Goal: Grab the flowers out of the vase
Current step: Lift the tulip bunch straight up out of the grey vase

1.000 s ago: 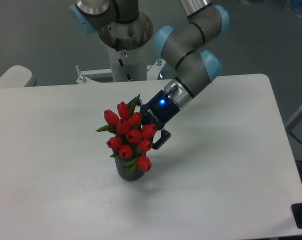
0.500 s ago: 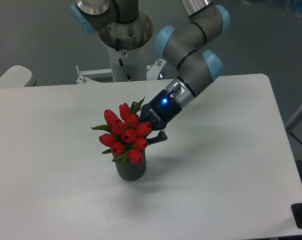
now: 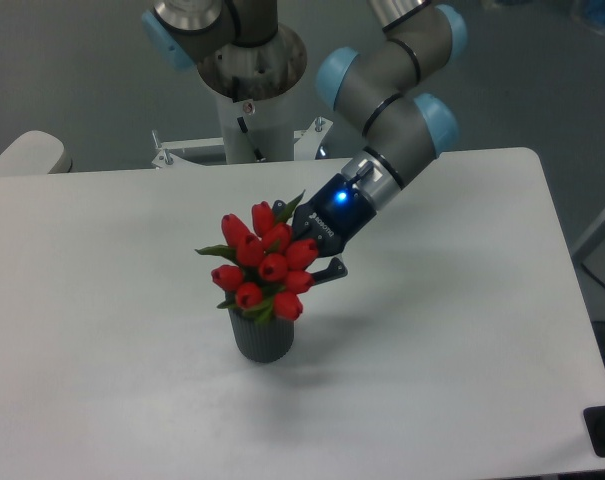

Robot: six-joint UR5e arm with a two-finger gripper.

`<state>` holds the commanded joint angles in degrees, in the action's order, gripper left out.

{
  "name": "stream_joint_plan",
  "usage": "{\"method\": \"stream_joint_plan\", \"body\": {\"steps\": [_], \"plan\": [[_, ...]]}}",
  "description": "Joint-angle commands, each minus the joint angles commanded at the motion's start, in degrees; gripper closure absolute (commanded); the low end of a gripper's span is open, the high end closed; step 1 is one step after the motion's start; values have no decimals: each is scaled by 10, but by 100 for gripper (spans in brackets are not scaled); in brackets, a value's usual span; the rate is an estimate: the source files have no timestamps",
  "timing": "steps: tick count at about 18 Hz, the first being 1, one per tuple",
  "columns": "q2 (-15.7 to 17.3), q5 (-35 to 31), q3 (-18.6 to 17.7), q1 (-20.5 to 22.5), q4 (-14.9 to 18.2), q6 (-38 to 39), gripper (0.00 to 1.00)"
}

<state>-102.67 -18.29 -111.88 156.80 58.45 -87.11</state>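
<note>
While the arm leans in from the back right, the one fixed camera shows these things:

Flowers: the flowers [image 3: 262, 267] are a tight bunch of red buds with a few green leaves. They sit right above the vase, and the lowest buds hang over its mouth.

Vase: the vase [image 3: 263, 337] is small, dark grey and ribbed. It stands upright on the white table [image 3: 462, 330], near the middle.

Claw: the gripper [image 3: 309, 262] is pushed into the right side of the bunch. One dark finger [image 3: 329, 273] pokes out just beside the buds. The other finger is hidden behind the flowers, so I cannot tell for sure if the claw is squeezing them. It looks like it has them.

Blue light: a small blue light [image 3: 342, 197] glows on the wrist.

How far along: the claw has reached the bunch, I think. The stems are hidden, so I cannot tell if they are out of the vase. My guess is that the flowers must go straight up until they are well apart from it.

Other things: the arm's round base [image 3: 250, 60] stands behind the table. A pale rounded thing [image 3: 24, 152] sits at the far left edge.

In the way: nothing on the table blocks the lift. The vase itself could tip if the stems catch on its mouth.
</note>
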Motion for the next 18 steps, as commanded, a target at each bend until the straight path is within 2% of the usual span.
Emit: {"method": "stream_joint_plan", "body": {"steps": [5,13,18], "plan": [[37,4,9,3,0,71,65],[88,5,47,5,0,164,64],[95,19,74,11,0,215,64]]}}
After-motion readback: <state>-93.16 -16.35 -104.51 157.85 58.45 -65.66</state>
